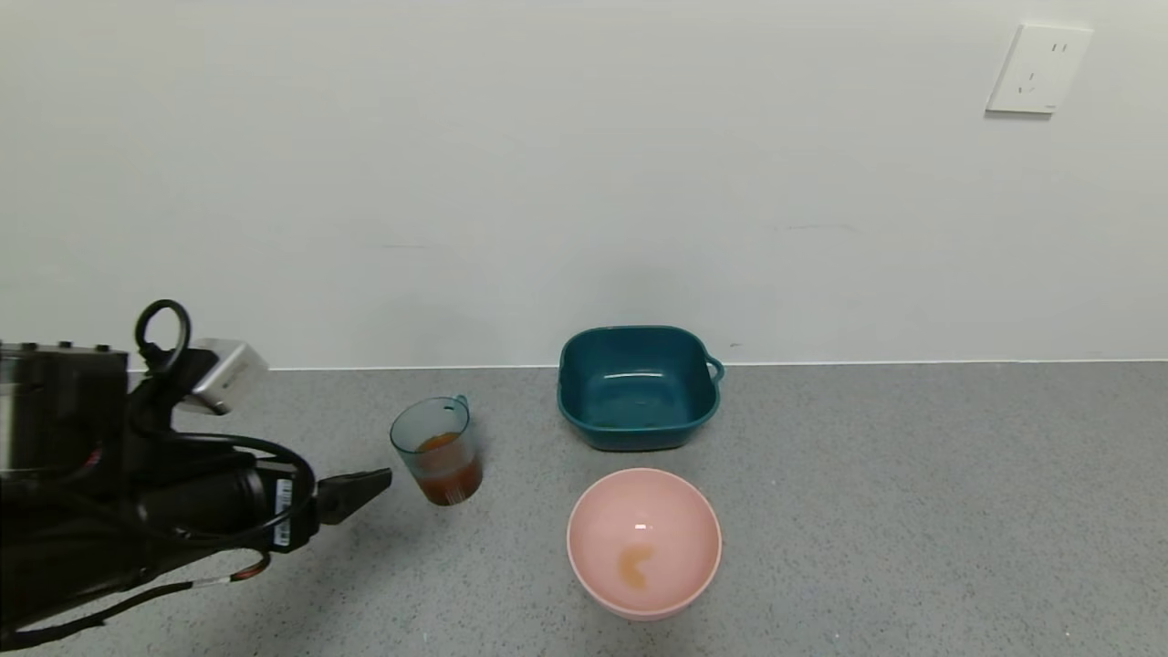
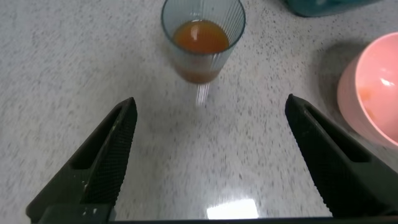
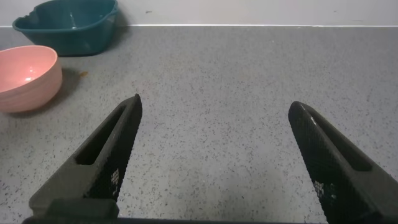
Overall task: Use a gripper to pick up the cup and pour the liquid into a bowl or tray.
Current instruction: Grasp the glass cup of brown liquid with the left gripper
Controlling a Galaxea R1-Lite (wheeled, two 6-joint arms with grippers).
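- The cup [image 1: 436, 449] stands upright on the grey table [image 1: 912, 511], holding brown liquid [image 1: 449, 479] in its lower part. It is the landmark for everything below.
- The left hand [image 1: 365, 486] hovers just beside the cup on the robot's left, a little nearer the robot, not touching it. Its fingers [image 2: 106, 158] are spread wide apart and hold nothing, and in the left wrist view the cup [image 2: 203, 38] sits ahead between them.
- The teal basin [image 1: 637, 388] is the pouring target. It rests to the cup's right, slightly farther back, near the wall, and looks empty.
- A pink bowl [image 1: 644, 540] lies to the cup's right and nearer the robot, with a small orange stain inside.
- The right hand [image 3: 211, 162] is raised over bare table far to the cup's right, fingers apart and empty, apparently idle.
- To do the approach well, I would keep the cup centred between the left fingers, advance and descend until they flank its ribbed wall, and close on the mid-body.
- The small handle [image 1: 461, 400] on the far side should stay clear of the fingers.
- A gentle squeeze seems wise, since thin plastic may flex and spill.
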